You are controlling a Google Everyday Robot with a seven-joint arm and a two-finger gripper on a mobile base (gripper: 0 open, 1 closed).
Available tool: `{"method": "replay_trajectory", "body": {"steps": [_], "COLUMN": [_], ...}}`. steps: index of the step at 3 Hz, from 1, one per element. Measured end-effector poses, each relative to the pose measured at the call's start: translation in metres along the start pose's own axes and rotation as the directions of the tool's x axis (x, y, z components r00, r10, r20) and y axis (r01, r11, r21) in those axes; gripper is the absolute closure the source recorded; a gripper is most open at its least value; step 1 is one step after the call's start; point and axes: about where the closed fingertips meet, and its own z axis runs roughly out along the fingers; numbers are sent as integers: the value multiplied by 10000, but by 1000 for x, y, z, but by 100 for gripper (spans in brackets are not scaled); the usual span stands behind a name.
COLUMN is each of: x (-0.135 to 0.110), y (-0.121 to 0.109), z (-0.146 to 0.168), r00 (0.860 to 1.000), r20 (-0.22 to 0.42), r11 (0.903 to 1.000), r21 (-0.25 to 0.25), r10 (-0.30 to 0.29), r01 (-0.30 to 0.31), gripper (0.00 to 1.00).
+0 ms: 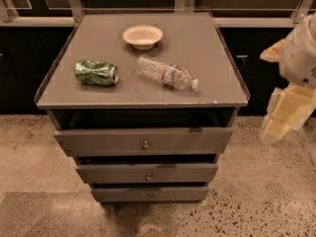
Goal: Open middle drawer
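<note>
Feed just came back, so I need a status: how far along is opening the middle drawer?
Done: nothing that shows; the middle drawer presents only its front, none of its inside. In hand: the gripper hangs to the right of the cabinet, clear of the drawer's knob. Left: reach the knob, grasp it and pull the drawer out.

Dim overhead light; gripper point(285, 113) visible at right edge.

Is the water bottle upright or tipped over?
Tipped: the bottle lies on its side on the cabinet top. The gripper hangs off to the right of it.
</note>
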Motion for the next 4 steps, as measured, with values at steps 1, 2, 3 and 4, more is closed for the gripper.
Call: {"method": "replay_trajectory", "body": {"steps": [1, 2, 3, 4], "x": [25, 39, 44, 46], "y": [36, 75, 97, 99], "z": [57, 142, 221, 232], "r00": [9916, 9601, 9294, 9255], "r20": [1133, 2328, 2821, 2840], "r11": [9970, 9812, 9547, 9498], "r21": [-541, -1500, -2436, -2570], "r10": [620, 1548, 2382, 2506], "r01": [-562, -1218, -1707, -1783], "gripper": [0, 0, 0, 0]}}
